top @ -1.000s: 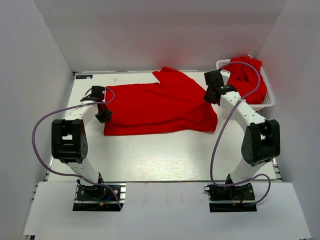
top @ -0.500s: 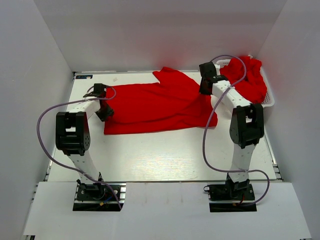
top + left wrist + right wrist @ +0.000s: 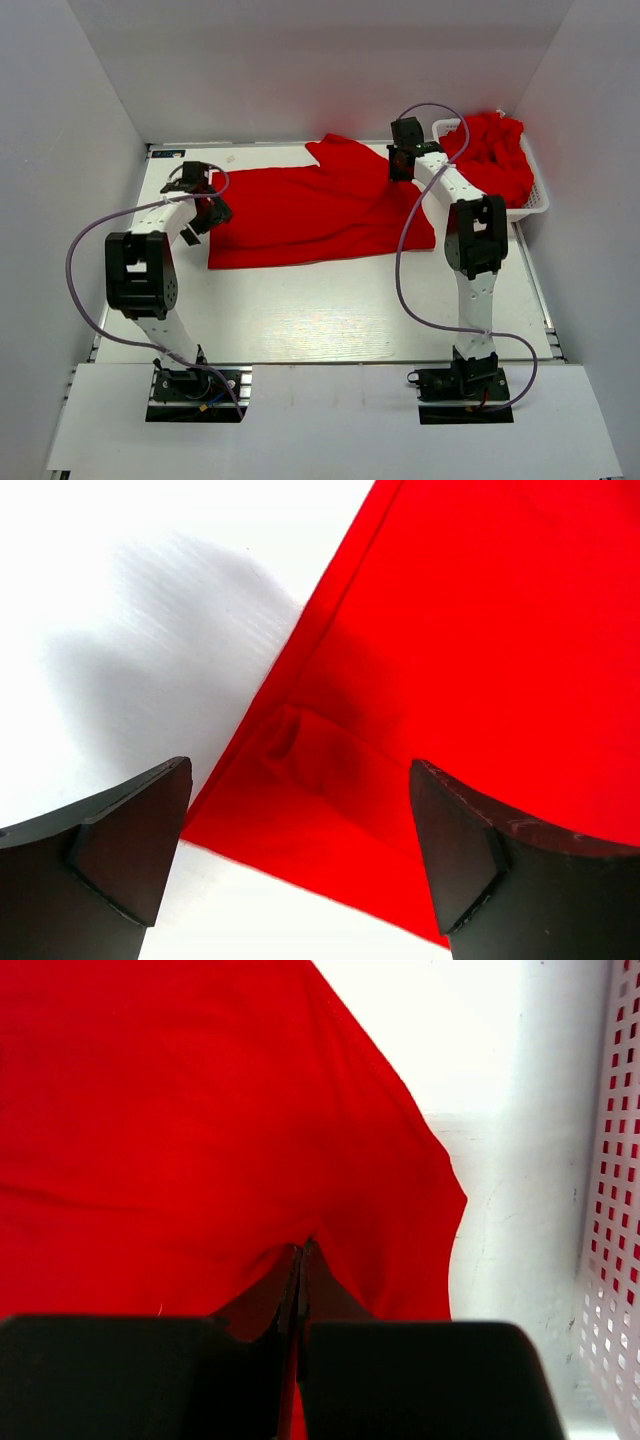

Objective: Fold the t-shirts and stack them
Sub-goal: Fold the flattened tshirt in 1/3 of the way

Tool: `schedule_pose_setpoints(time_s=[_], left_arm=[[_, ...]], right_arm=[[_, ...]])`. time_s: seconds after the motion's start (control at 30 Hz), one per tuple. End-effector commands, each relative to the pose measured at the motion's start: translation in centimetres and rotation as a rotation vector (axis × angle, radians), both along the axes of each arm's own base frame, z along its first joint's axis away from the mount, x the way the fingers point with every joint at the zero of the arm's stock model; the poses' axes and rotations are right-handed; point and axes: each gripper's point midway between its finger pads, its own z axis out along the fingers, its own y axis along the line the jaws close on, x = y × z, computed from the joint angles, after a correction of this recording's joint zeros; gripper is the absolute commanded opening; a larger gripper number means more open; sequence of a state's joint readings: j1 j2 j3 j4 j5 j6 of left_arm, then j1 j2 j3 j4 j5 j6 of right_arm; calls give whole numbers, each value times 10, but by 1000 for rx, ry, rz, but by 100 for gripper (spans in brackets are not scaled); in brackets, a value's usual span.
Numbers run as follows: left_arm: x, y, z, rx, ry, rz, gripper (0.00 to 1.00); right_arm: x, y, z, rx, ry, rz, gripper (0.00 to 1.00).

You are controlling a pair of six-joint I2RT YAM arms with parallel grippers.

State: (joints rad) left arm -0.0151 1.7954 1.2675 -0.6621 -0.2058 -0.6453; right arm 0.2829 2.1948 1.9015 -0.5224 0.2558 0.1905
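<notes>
We have one t-shirt (image 3: 320, 215) on the worktop (image 3: 330, 310), partly folded. Left fingers (image 3: 130, 850) are apart over its corner, and right fingers (image 3: 400, 1380) are clamped on its cloth. Other t-shirts (image 3: 495, 155) wait in the basket (image 3: 537, 205). Nothing is stacked.

A white slatted basket (image 3: 537, 204) is set in the far right corner of the white counter (image 3: 330, 312). A small dark label (image 3: 170, 153) is stuck at the far left corner. The counter is enclosed by plain white walls (image 3: 330, 70) along its left, far and right edges. A white panel (image 3: 330, 425) is laid along the near edge.
</notes>
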Motion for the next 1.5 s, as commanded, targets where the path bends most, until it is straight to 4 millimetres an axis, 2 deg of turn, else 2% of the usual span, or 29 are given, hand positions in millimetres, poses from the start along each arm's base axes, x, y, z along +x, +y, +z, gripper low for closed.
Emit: schedule_pose_setpoints(time_s=[0.0,0.1,0.13,0.23,0.33,0.4,0.43,0.47,0.5,0.53,0.57,0.6,0.63,0.7,0.73,0.77,0.87,0.9,0.97,1.03,1.2,1.47], left_arm=[[-2,7,43,29,-113,12,100],[-6,6,52,20,-130,8,100],[-6,6,52,20,-130,8,100],[-10,1,55,22,-134,-27,100],[-11,-6,53,-3,-142,-90,100],[-13,-21,52,-47,-159,-161,100],[-14,-25,48,-57,-158,-188,100],[-9,-31,52,-83,-200,-217,100],[-15,-34,42,-97,-186,-225,100],[-15,-36,43,-105,-199,-243,100],[-16,-41,39,-124,-202,-268,100],[-16,-43,40,-132,-213,-274,100],[-15,-44,41,-133,-222,-292,100],[-17,-46,35,-136,-220,-306,100],[-18,-50,31,-140,-208,-332,100],[-18,-50,31,-140,-207,-332,100],[-19,-52,22,-151,-184,-335,100],[-20,-52,18,-153,-172,-334,100],[-20,-52,18,-153,-171,-334,100],[-23,-50,14,-146,-160,-329,100],[-23,-48,11,-132,-159,-331,100],[-24,-46,5,-125,-140,-325,100]], right_arm=[[14,2,17,16,-52,30,0],[17,1,11,4,-44,30,0],[21,1,18,8,-57,30,28],[13,4,19,17,-29,50,80],[-2,1,28,25,-19,51,90],[-21,1,24,41,10,62,90],[-27,1,37,55,-12,62,90],[-44,2,24,75,16,75,90],[-52,7,22,107,26,83,90],[-57,8,35,136,-3,71,90],[-70,7,19,152,32,67,90],[-75,10,18,177,44,75,90],[-81,14,27,229,37,64,90],[-99,12,2,237,90,61,90],[-114,18,-6,275,116,85,89],[-109,22,0,296,90,100,88],[-118,26,-16,323,143,112,79],[-118,26,-15,325,140,112,77],[-117,26,-24,323,160,108,72],[-112,28,-28,325,159,102,62],[-103,26,-41,326,176,75,55],[-97,16,-52,313,191,39,55]])
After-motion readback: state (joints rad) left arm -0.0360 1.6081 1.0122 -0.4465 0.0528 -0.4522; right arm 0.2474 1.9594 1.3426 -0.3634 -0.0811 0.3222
